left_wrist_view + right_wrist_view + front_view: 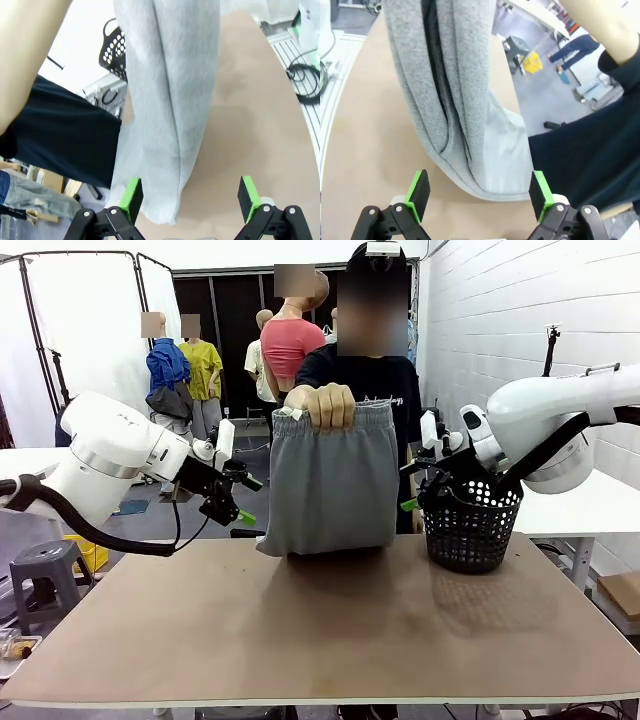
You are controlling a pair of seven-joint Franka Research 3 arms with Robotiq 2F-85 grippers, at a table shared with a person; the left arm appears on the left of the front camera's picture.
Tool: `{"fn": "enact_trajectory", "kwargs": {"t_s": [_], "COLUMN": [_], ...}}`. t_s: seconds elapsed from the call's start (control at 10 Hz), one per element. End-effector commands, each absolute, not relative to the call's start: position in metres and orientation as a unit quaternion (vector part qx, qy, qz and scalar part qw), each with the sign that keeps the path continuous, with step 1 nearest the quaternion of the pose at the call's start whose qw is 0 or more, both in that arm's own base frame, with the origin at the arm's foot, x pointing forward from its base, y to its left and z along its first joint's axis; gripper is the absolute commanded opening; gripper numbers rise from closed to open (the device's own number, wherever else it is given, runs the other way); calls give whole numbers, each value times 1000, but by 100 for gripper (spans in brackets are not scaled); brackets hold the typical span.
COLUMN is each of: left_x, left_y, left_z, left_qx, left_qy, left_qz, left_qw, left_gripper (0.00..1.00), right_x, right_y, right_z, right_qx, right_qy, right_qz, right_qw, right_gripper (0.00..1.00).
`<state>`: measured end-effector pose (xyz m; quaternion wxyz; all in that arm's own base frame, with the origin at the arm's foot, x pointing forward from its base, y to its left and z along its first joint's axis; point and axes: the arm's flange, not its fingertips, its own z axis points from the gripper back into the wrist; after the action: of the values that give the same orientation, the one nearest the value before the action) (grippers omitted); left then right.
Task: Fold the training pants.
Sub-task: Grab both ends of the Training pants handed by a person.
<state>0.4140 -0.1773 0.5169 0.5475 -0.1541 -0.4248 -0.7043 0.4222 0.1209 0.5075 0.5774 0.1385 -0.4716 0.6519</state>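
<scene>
Jaws spread wide, the left gripper (pixel 250 498) at centre left and the right gripper (pixel 410 488) at centre right flank the training pants (pixel 335 485), neither touching the cloth. The grey pants hang doubled over at frame centre, bunched at the waistband in a person's hand (pixel 332 405). Their lower fold reaches the far part of the table (pixel 320 640).

The step appears to be the handover. It is likely done best if each gripper moves in level with the other and bites a side edge of the hanging cloth through all its layers, high enough that the legs do not slip out. The wrist views show the fabric's thick, rolled edges between the green pads but beyond them, so both arms have ground to cover first.

A black mesh basket (pixel 470 530) stands at centre right just beside the pants, to the right of the right gripper's fingers. It could snag a finger or the cloth if that arm dips. The near table lies bare for the fold.
</scene>
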Motion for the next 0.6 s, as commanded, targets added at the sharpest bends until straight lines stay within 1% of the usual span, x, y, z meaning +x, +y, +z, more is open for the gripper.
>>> {"fn": "enact_trajectory", "kwargs": {"t_s": [0.0,0.2,0.3,0.4,0.5], "left_x": [413,409,407,406,406], "left_y": [-179,-182,-183,-184,-182], "left_z": [510,512,511,512,512], "left_qx": [-179,-203,-229,-239,-230], "left_qy": [-450,-478,-485,-482,-476], "left_qz": [-691,-669,-658,-649,-640], "left_qw": [537,531,529,538,558], "left_gripper": [100,100,100,100,100], "right_x": [437,437,437,436,434], "right_y": [126,127,127,129,127], "right_z": [498,495,495,495,496], "right_qx": [169,229,237,234,224], "right_qy": [-485,-488,-487,-487,-492], "right_qz": [654,658,657,655,652], "right_qw": [555,526,524,528,532], "right_gripper": [100,100,100,100,100]}}
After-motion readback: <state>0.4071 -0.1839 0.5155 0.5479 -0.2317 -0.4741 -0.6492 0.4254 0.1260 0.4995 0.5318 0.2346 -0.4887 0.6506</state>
